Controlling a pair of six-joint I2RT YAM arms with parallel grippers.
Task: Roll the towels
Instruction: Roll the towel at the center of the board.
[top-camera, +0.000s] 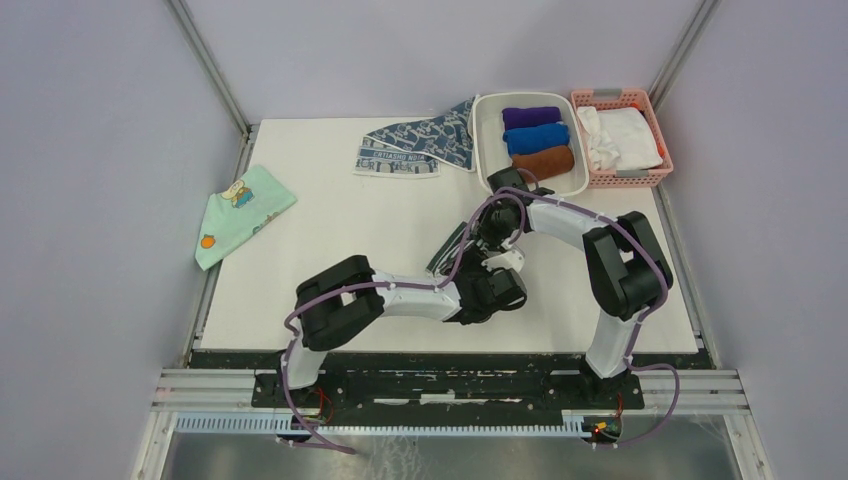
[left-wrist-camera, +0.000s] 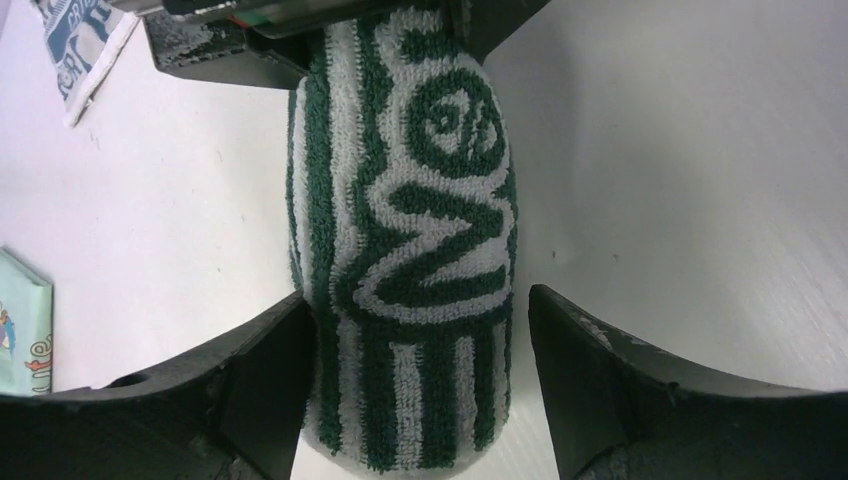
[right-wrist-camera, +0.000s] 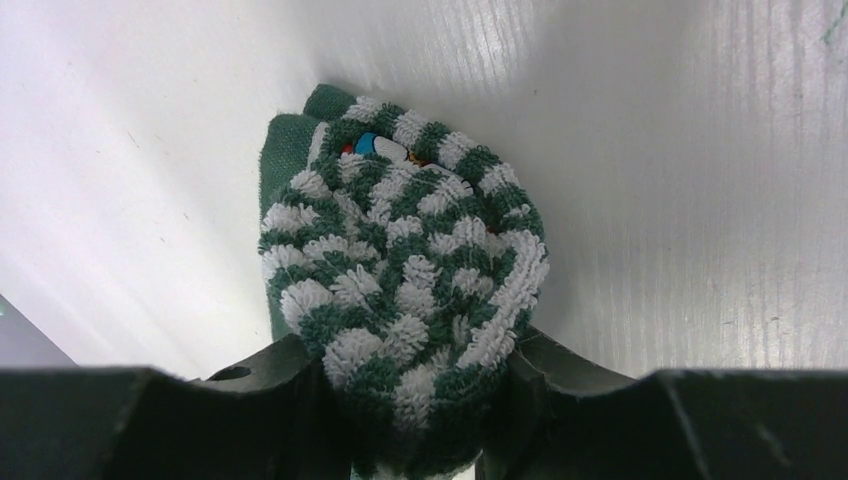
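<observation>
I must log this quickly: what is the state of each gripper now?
Left gripper: open, straddling the green striped towel roll.
Right gripper: shut on the end of that towel.

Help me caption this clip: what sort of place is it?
Likely a robot test cell: walls on metal framing, a white table, left arm and right arm bolted at its near edge.

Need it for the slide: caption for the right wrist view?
Right pincer clamps one end of the rolled green-and-white towel, its spiral facing the camera, on the white table.
</observation>
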